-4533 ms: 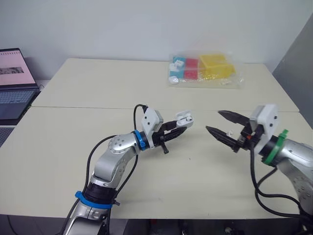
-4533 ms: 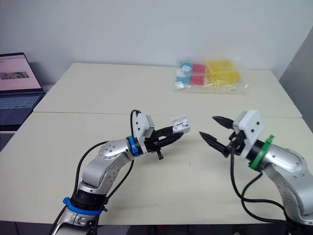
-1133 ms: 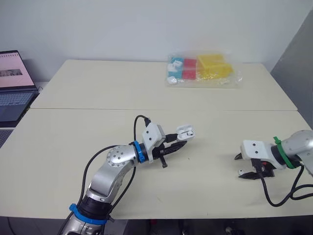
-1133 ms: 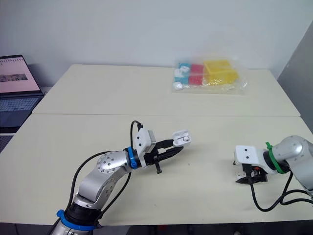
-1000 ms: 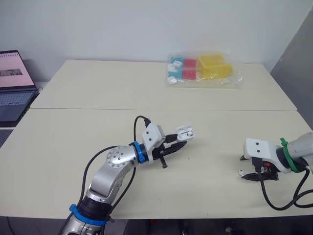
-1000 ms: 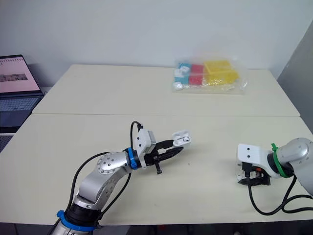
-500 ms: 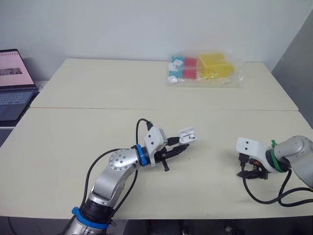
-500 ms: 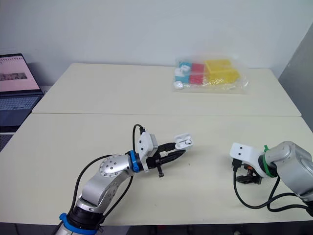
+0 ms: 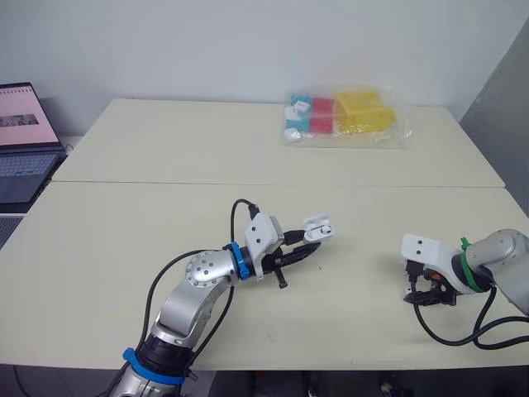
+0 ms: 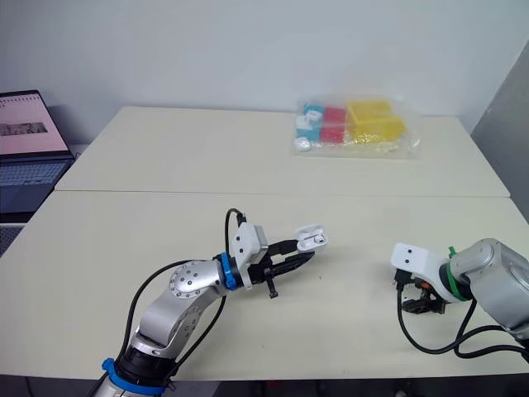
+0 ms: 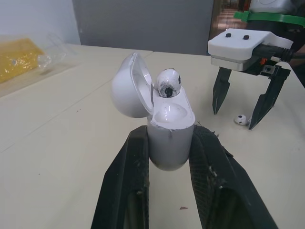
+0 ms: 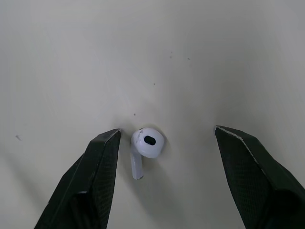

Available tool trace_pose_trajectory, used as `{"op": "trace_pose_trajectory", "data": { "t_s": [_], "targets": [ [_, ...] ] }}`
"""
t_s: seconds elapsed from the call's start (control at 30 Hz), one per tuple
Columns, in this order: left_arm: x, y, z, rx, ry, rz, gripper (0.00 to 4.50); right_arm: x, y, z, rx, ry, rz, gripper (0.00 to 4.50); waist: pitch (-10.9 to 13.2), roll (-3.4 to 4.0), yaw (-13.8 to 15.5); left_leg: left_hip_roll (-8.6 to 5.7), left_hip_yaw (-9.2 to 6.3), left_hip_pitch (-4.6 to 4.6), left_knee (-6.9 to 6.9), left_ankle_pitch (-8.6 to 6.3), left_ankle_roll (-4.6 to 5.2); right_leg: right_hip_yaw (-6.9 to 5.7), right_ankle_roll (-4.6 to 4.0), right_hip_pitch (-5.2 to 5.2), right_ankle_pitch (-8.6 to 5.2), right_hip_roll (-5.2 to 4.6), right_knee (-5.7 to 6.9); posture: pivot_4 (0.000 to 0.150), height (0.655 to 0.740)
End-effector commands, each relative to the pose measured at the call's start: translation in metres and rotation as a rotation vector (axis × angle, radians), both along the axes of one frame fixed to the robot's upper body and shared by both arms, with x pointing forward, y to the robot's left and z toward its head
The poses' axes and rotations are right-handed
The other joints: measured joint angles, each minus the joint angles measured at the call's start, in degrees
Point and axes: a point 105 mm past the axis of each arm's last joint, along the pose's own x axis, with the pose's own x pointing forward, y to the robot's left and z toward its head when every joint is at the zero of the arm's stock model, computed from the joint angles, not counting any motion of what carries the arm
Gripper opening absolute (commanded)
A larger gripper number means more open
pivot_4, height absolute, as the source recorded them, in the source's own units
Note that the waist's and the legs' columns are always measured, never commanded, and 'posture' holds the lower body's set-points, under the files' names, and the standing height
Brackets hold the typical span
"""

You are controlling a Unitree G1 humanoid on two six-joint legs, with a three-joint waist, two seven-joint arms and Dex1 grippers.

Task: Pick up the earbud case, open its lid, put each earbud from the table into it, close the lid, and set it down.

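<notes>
L hand (image 11: 169, 132) clamps case (image 11: 170, 149); R hand (image 12: 167, 130) straddles earbud (image 12: 147, 142).

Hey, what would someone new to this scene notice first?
Over the middle of the table, the left tool grips a white earbud case, lid open, with one earbud seated inside. Toward the table's right edge, the open right tool straddles a second earbud lying on the table. A clear bag of coloured blocks sits at the far edge.
</notes>
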Motion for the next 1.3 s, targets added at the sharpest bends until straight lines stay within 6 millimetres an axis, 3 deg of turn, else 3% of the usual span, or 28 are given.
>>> {"op": "trace_pose_trajectory", "data": {
  "t_s": [0.03, 0.1, 0.23, 0.43, 0.67, 0.87, 1.13, 1.3],
  "targets": [
    [0.0, -0.002, 0.01, -0.02, -0.038, -0.006, 0.78, -0.005, -0.003, -0.002, -0.01, 0.031, -0.001, 3.24, 0.0, 0.0, -0.01, 0.0, 0.0, 0.0, 0.0, 0.0, 0.0, 0.0, 0.0, 0.0, 0.0, 0.0, 0.0, 0.15, 0.7287],
    [0.0, -0.002, 0.01, -0.02, -0.038, -0.006, 0.78, -0.006, -0.002, -0.003, -0.004, 0.042, -0.005, 3.24, 0.0, 0.0, 0.0, 0.0, -0.01, 0.0, 0.0, 0.0, 0.0, 0.0, 0.0, 0.0, 0.0, 0.0, 0.0, 0.15, 0.7287],
    [-0.001, -0.003, 0.01, -0.021, -0.039, -0.006, 0.78, -0.006, -0.002, -0.004, 0.003, 0.047, -0.006, 2.41, 0.0, 0.0, -0.01, 0.0, -0.01, 0.0, 0.0, 0.0, 0.0, 0.0, 0.0, 0.0, 0.0, 0.0, 0.0, 0.15, 0.7287],
    [-0.004, -0.002, 0.008, -0.021, -0.041, -0.006, 0.78, -0.009, 0.001, -0.002, 0.019, 0.065, 0.009, 0.44, 0.0, 0.0, -0.01, 0.0, -0.01, 0.0, 0.0, 0.0, 0.0, -0.01, 0.0, 0.01, 0.0, 0.0, 0.0, 0.15, 0.7287],
    [-0.004, -0.002, 0.007, -0.022, -0.04, -0.004, 0.78, -0.007, 0.005, 0.006, 0.038, 0.042, 0.035, 0.44, 0.0, 0.0, -0.01, 0.0, 0.0, 0.01, 0.0, 0.0, 0.0, -0.01, 0.0, 0.0, 0.0, 0.0, 0.01, 0.15, 0.7287],
    [0.001, 0.002, 0.006, -0.028, -0.03, 0.015, 0.78, 0.005, 0.022, 0.039, 0.117, -0.095, 0.155, 0.44, 0.0, 0.01, -0.08, 0.0, 0.02, 0.03, 0.01, 0.0, 0.0, 0.02, 0.0, -0.01, 0.0, 0.01, 0.05, 0.15, 0.7287],
    [0.007, 0.004, 0.014, -0.105, -0.017, 0.034, 0.78, -0.003, 0.092, 0.11, 0.586, -0.313, 0.265, 0.44, 0.01, -0.01, 0.01, 0.03, -0.06, 0.0, 0.01, 0.0, 0.0, -0.02, 0.0, 0.0, 0.0, 0.08, 0.08, 0.15, 0.7287],
    [0.011, 0.0, 0.021, -0.125, -0.021, 0.021, 0.78, -0.001, 0.12, 0.132, 0.859, -0.43, 0.216, 0.44, -0.01, -0.05, 0.0, -0.02, -0.04, -0.05, 0.08, 0.0, 0.0, 0.02, 0.04, 0.01, 0.03, 0.0, 0.08, 0.15, 0.7287]
  ]
}}
